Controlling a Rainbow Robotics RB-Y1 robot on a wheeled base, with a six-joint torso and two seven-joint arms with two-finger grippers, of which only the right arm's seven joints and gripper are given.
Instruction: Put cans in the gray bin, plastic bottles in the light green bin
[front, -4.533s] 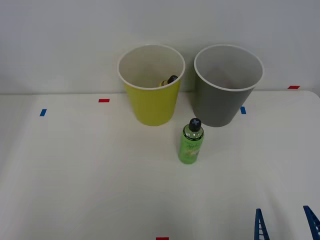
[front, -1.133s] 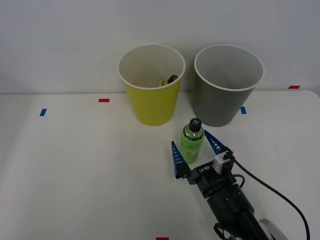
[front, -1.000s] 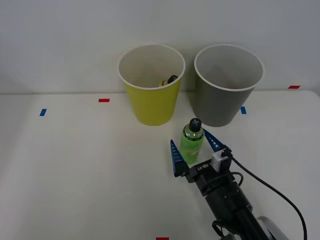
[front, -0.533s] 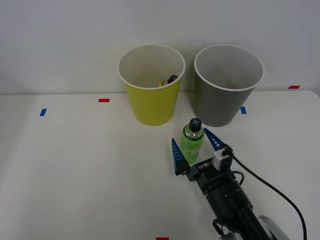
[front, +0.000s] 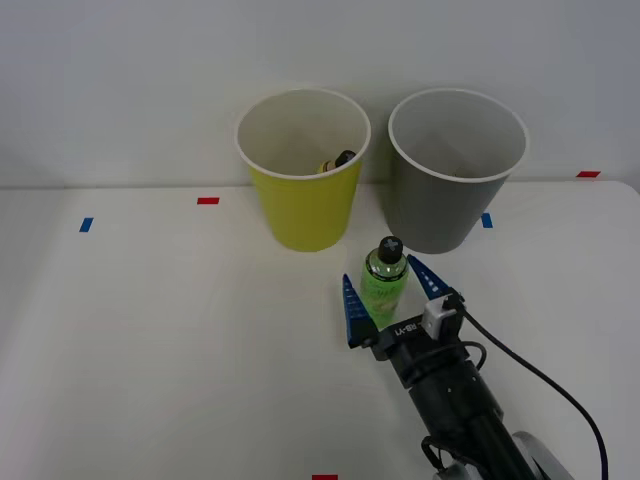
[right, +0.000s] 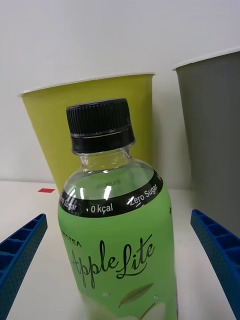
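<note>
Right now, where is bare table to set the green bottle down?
Bare table spreads left of the green bottle, front of the light green bin. Crowded: bottle, end effector, gray bin.

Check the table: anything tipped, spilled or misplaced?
Nothing stands out. The green bottle stands upright and capped between the open fingers of the right gripper. The light green bin and gray bin are upright; a black-capped bottle already lies in the light green one.

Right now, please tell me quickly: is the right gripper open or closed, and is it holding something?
Right gripper: open, holding nothing; its blue fingers stand on either side of the upright green Apple Lite bottle, not touching it.
</note>
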